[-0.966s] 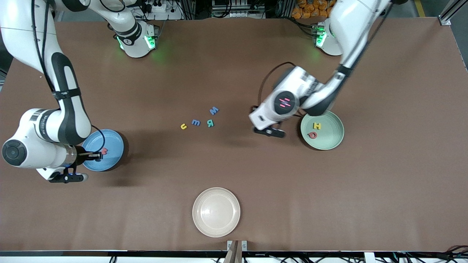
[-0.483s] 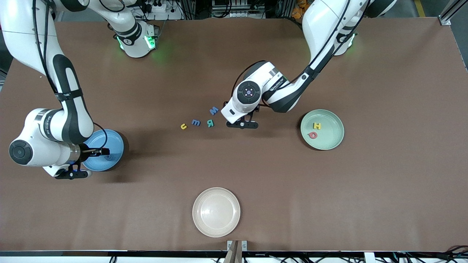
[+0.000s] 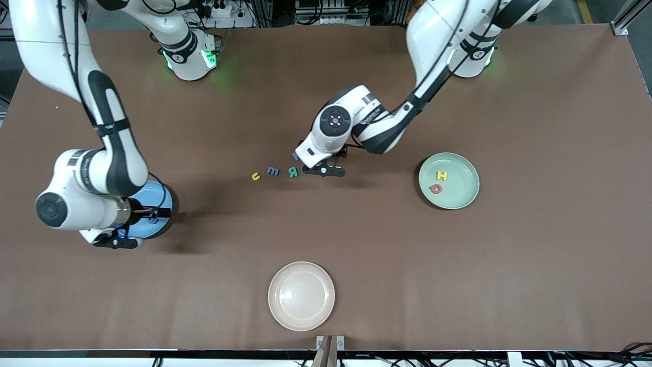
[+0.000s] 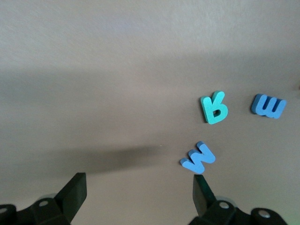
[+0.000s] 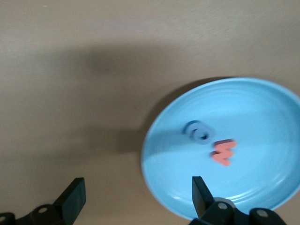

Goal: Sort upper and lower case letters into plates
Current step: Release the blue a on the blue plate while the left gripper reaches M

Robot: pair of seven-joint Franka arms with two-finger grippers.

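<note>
My left gripper (image 3: 324, 171) is open and empty, low over the table at the loose letters. In the left wrist view the left gripper (image 4: 138, 192) has the blue W (image 4: 198, 158) beside one finger (image 4: 202, 187), with the teal R (image 4: 214, 107) and the blue m (image 4: 268, 106) farther on. The front view shows the yellow u (image 3: 255, 176), the blue m (image 3: 273, 171) and the teal R (image 3: 293, 172) in a row. My right gripper (image 3: 159, 213) is open and empty over the rim of the blue plate (image 3: 158, 196). That blue plate (image 5: 262, 117) holds a blue letter (image 5: 199, 131) and a red-pink letter (image 5: 223, 152).
The pale green plate (image 3: 466, 196) toward the left arm's end holds a yellow H (image 3: 441, 176) and a red-pink Q (image 3: 435, 188). A cream-white plate (image 3: 301, 295) lies nearest the front camera. The left wrist covers most of the blue W in the front view.
The left arm has swung from beside the pale green plate to the loose letters, over the blue W. The right gripper has shifted across the blue plate toward its rim.
</note>
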